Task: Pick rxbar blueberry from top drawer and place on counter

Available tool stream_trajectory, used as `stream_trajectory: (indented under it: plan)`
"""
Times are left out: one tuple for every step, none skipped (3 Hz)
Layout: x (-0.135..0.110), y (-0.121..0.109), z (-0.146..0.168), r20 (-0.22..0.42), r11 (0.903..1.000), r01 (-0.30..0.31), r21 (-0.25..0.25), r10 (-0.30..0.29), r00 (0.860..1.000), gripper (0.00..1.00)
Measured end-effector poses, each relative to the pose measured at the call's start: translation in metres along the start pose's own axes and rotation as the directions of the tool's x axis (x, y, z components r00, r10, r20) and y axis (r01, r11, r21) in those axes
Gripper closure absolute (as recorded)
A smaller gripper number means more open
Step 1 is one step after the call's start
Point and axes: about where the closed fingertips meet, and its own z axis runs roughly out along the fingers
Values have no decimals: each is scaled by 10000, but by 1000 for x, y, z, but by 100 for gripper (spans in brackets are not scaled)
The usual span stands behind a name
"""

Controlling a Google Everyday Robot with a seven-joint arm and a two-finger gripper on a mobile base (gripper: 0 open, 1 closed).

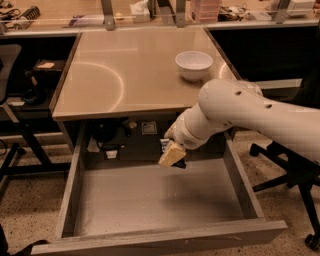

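The top drawer (159, 242) stands pulled open below the counter (125, 70), and its pale bottom is bare. My gripper (172, 154) hangs over the back middle of the drawer, just under the counter's front edge. Its tan fingers (171, 153) are shut on the rxbar blueberry (164, 145). The bar is a small dark navy thing, and only its ends show beside the fingers. It is held above the drawer bottom. My white arm reaches in from the right.
A white bowl (194, 64) sits on the counter at the back right. A cluttered bench (150, 10) runs behind the counter. An office chair base (295, 190) stands to the right of the drawer, and another chair (10, 65) is at the left.
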Motion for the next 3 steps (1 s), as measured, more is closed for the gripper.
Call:
stream_trajectory:
  plan:
    - [-26, -12, -30, -434, 9999, -101, 136, 107, 9990, 100]
    - [-46, -32, -52, -838, 9997, -77, 252, 98, 9964, 100]
    - [-61, -55, -71, -1118, 9993, -4, 373, 46, 9937, 100]
